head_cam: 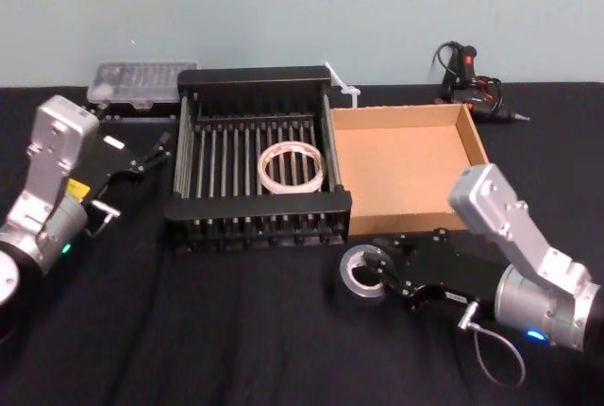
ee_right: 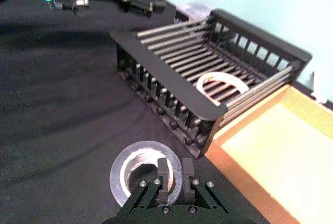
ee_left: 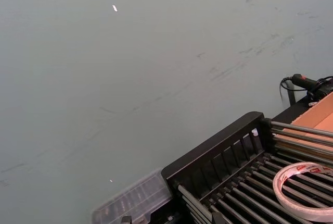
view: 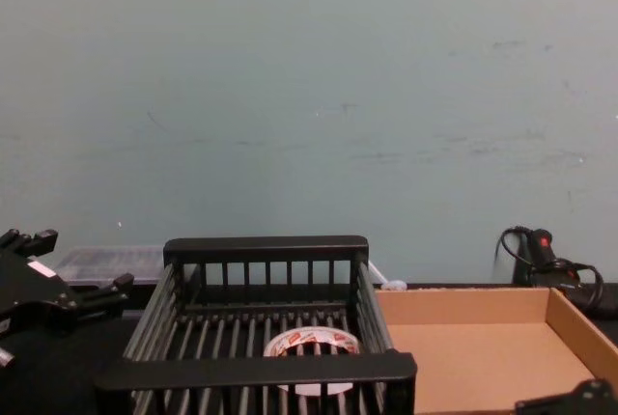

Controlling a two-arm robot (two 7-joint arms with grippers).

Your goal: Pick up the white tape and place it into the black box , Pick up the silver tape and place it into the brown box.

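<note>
Desk: covered in matte black cloth, pale teal wall behind.

Black box: rigid black crate, open top, floor and sides of parallel round bars, thick flat rims. It sits at centre. White tape: thin flat ring, white with red print on the face, lying flat on the crate's bar floor toward the 3 o'clock side. In the chest view the same roll shows behind the near rim.

Brown box: shallow tan cardboard tray, low walls, smooth inner floor, touching the crate's 3 o'clock side.

Silver tape: dull grey-silver roll, pale inner core, held above the cloth at 6 o'clock of the seam between crate and tray, just off their near edges.

Right gripper: black body on a silver arm coming in from 4 o'clock. In the right wrist view the right gripper has its fingers set narrow, close together, pinching the wall of the silver roll, one finger inside the core and one outside. Roll is off the desk.

Left gripper: black, at 9 o'clock of the crate, above the cloth, touching nothing; its fingers are spread wide.

Clear plastic case at 11 o'clock, by the wall. Black tool with a cord at 1 o'clock.
</note>
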